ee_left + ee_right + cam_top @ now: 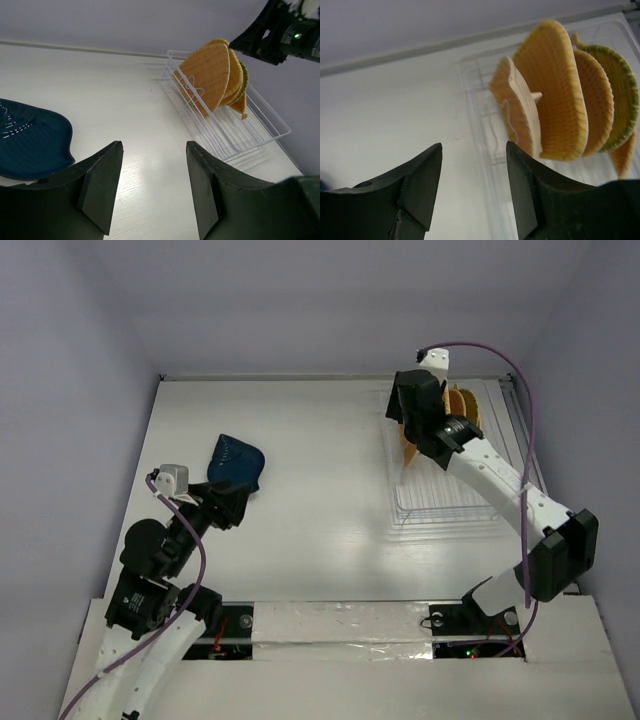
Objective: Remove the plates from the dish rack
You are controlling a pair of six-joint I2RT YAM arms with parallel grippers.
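Spots the left gripper (154,147) gaping wide, holding nothing, near the left edge, just beside the dark blue plate (30,145) lying flat. Finds the right gripper (474,147) equally spread and empty, facing orange plates (555,90) and a yellow-green plate (622,100) upright in the dish rack (450,515) toward the far right corner.

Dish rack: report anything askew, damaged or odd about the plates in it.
Nothing damaged or spilled. The plates stand on edge, bunched at the far end of the dish rack, all tilted, and the front orange plate leans apart from the others.
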